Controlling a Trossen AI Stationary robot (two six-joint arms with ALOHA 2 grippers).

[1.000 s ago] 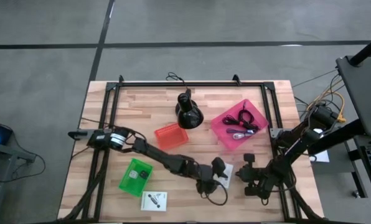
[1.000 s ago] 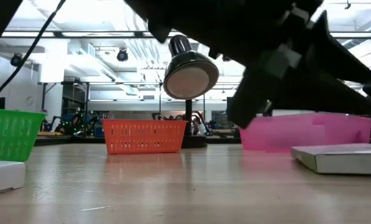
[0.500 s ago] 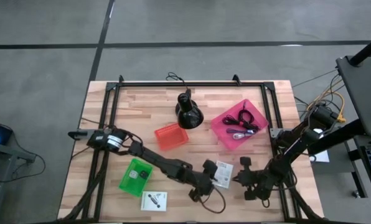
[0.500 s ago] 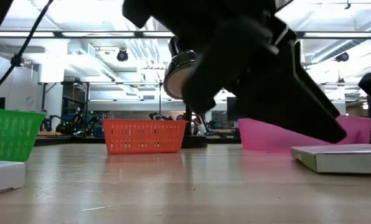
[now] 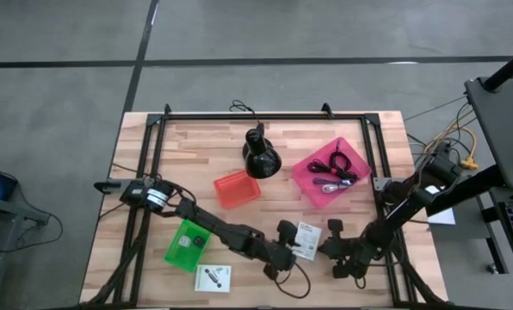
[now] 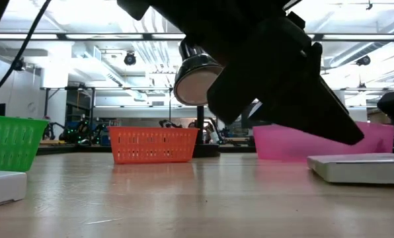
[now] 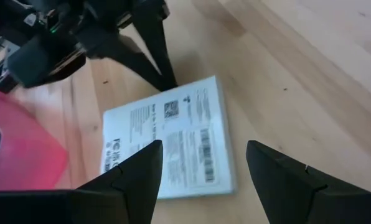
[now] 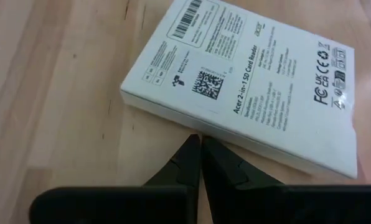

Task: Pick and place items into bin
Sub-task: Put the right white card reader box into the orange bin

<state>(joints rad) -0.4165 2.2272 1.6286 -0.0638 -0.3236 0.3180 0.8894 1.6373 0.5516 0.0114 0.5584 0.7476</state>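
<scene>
A flat white box with black print (image 5: pixel 308 241) lies on the table near its front edge, right of the middle. My left gripper (image 7: pixel 203 144) hovers open just above the box's left end (image 7: pixel 173 168), one finger on either side, touching nothing. My right gripper (image 8: pixel 200 140) is shut and low on the table, its tips at the box's right side. The pink bin (image 5: pixel 332 170) holds black cables and a thin purple cord. My right gripper's shut fingertips (image 8: pixel 195 146) stand at the foot of the box's long side wall (image 8: pixel 192 121), slanting down from the table's right. The box lies flat on the table. I cannot tell whether the tips touch the wall or stop just short of it.
An orange bin (image 5: pixel 237 188) and a green bin (image 5: pixel 188 244) stand left of the box. A white card (image 5: pixel 212 277) lies at the front edge. The black cone-shaped stand (image 5: pixel 261 155) is at the back middle. A dark frame (image 5: pixel 265 114) rims the table.
My left gripper has drawn back toward the table's left, off the middle of the box, and has rolled about its own axis, staying open. My right gripper has come down and toward the box from the right, staying shut.
</scene>
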